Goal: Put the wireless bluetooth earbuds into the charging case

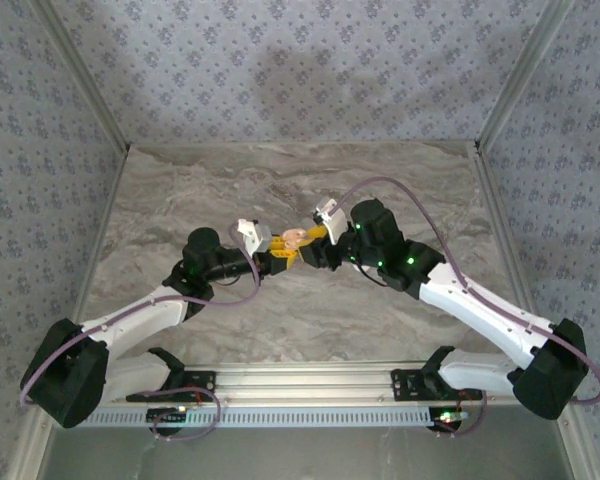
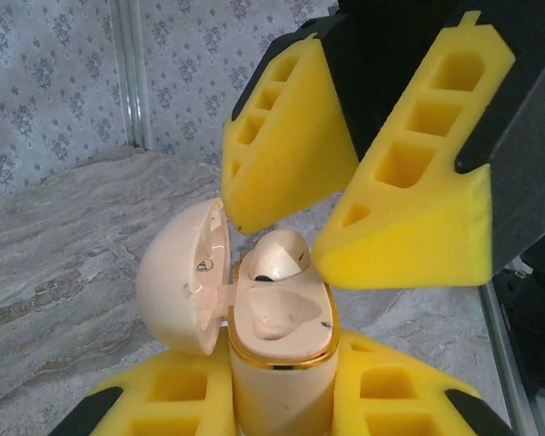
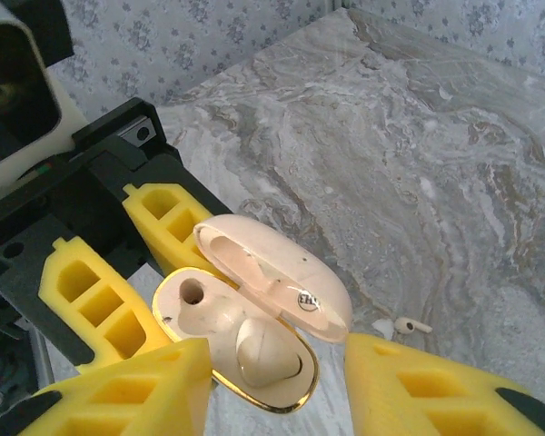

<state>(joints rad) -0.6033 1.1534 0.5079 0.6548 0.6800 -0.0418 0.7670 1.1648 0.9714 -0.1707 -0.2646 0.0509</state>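
Observation:
My left gripper (image 2: 282, 404) is shut on the cream, gold-rimmed charging case (image 2: 282, 363) and holds it upright above the table, its lid (image 2: 177, 282) hinged open to the left. One earbud (image 3: 268, 352) sits in a well of the case; the other well (image 3: 193, 292) is empty. My right gripper (image 3: 277, 400) hovers just over the case, open, its yellow fingers (image 2: 409, 209) apart on either side of the seated earbud, and nothing is held between them. A second earbud (image 3: 407, 324) lies loose on the marble table. From above, both grippers meet at the case (image 1: 296, 240).
The marble table (image 1: 380, 190) is walled by patterned panels with metal posts (image 1: 85, 90) at the back corners. A small white fleck (image 3: 381, 327) lies beside the loose earbud. The arm bases and a rail (image 1: 300, 385) run along the near edge.

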